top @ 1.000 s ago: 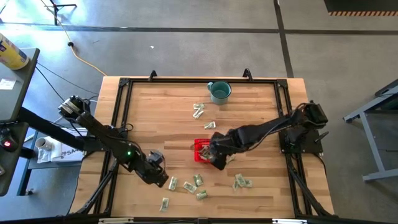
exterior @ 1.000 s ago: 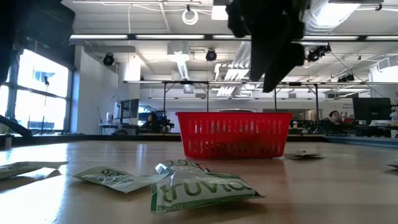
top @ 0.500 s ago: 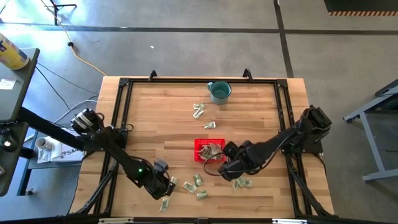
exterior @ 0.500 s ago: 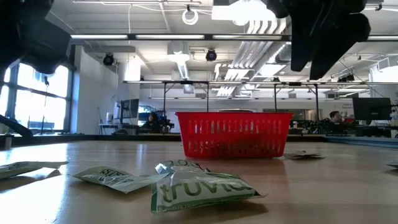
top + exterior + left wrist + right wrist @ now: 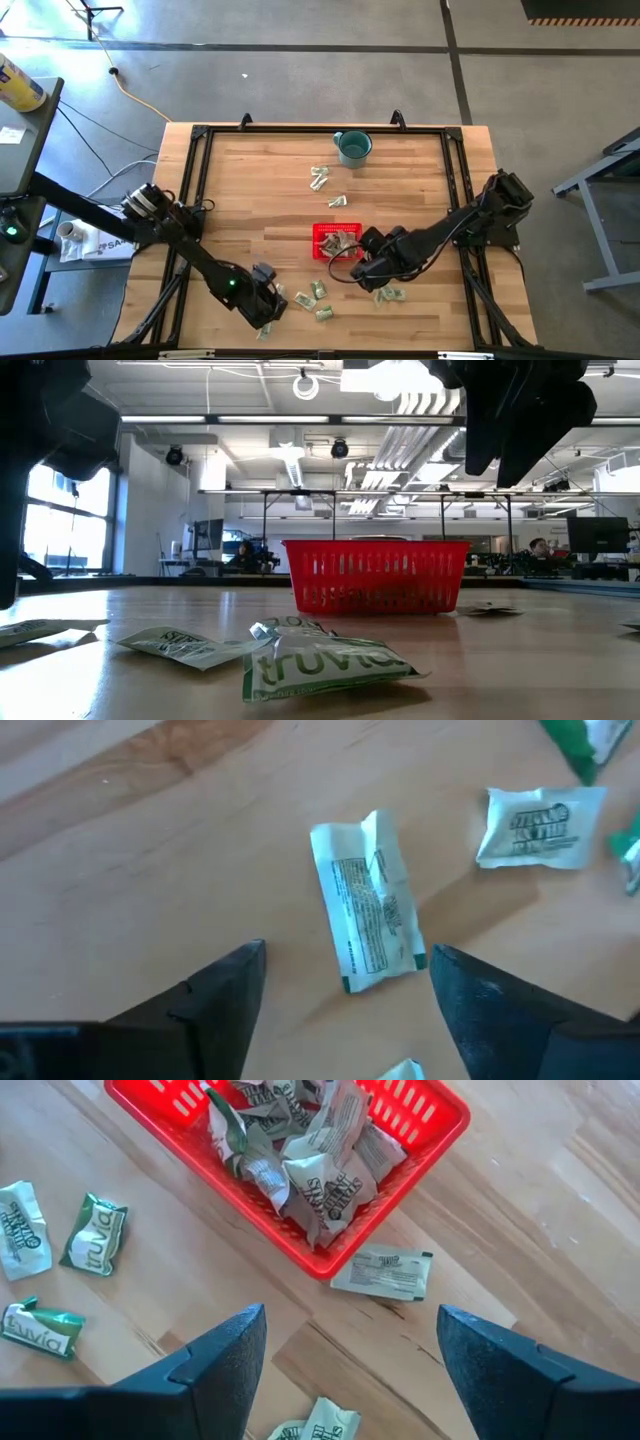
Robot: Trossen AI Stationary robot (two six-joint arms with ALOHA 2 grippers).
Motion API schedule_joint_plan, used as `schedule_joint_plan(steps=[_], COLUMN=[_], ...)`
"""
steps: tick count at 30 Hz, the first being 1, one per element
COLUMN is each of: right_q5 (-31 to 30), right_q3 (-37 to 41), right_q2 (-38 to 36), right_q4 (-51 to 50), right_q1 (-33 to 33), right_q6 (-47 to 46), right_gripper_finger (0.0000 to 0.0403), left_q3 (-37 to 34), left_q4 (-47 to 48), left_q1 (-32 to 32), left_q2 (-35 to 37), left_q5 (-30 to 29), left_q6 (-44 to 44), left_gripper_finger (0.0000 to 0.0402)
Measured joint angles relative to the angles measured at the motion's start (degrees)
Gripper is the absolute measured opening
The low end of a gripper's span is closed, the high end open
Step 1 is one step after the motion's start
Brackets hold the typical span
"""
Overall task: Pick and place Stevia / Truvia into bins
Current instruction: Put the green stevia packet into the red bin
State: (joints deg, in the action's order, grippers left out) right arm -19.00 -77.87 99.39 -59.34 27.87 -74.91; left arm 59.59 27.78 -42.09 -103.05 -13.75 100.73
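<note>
The red basket [image 5: 334, 241] sits near the middle of the wooden table [image 5: 260, 190] and holds a heap of crumpled sweetener packets [image 5: 320, 1150]. Print on these reads partly as "Stevia"; the rest is creased and illegible. Loose packets [image 5: 318, 293] lie just in front of the basket, toward the table's front edge, and others [image 5: 320, 178] behind it, toward the teal mug [image 5: 353, 147]. In the low view the nearest packet [image 5: 325, 666] reads "truvia".

The left gripper [image 5: 345, 995] hangs over one back-side-up packet [image 5: 368, 906], fingers spread wide, empty; its fine print is unreadable. The right gripper [image 5: 345, 1355] hovers just beside the basket, fingers apart, holding nothing. One flat packet [image 5: 384, 1272] touches the basket's outer wall.
</note>
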Motion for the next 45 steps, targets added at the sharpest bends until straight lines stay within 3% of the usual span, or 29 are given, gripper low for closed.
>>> schedule_joint_plan(steps=[9, 20, 27, 32, 40, 45], right_q5=[-0.4, -0.1, 1.4, 1.5, 4.8, 6.0], right_q3=[0.0, 0.0, 0.0, 0.0, 0.0, 0.0], right_q2=[0.0, 0.0, 0.0, 0.0, 0.0, 0.0], right_q4=[-0.2, -0.8, -2.2, -9.2, -15.8, -15.8], right_q1=[-0.2, -0.5, 0.3, 5.6, 13.8, 16.3], right_q6=[-0.1, -1.4, -1.7, -6.3, -14.5, -16.2], right_gripper_finger=[0.0284, 0.0284, 0.0284, 0.0284, 0.0284, 0.0284], left_q3=[14.4, 14.4, 14.3, 14.2, 17.8, 22.4], left_q4=[19.1, 19.9, 22.1, 25.0, 31.5, 25.9], left_q1=[0.4, 2.1, 5.8, 9.5, 14.8, 19.8], left_q2=[-9.8, -10.2, -10.3, -10.0, -5.0, -2.2], left_q5=[-2.0, -3.2, -5.0, -5.1, -8.5, -10.0], left_q6=[-6.1, -13.9, -23.4, -32.5, -41.4, -55.1], left_gripper_finger=[0.0254, 0.0192, 0.0099, 0.0033, 0.0028, 0.0031])
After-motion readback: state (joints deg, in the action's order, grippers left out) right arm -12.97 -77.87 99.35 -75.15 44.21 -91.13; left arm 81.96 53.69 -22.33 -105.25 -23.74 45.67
